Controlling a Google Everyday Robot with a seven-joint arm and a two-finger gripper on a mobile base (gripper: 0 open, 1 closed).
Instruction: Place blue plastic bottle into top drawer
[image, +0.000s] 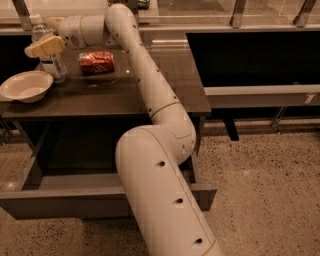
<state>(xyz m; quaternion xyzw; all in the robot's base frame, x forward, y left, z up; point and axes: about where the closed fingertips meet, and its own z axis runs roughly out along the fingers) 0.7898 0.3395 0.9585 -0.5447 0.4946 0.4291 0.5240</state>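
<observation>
The blue plastic bottle (54, 67), clear with a white cap and a white-and-blue label, stands upright at the back left of the dark table (115, 97). My gripper (43, 38) is at the bottle's upper half, with its pale tip lying across the bottle's front. The bottle rests on the table. The top drawer (55, 205) is pulled out below the table, and its inside shows dark. My white arm (150, 90) runs from the lower middle up and over the table.
A white bowl (25, 86) sits at the table's left edge, just in front of the bottle. A crushed red soda can (96, 62) lies to the right of the bottle. A dark bench (260, 90) stands on the right. The floor is speckled.
</observation>
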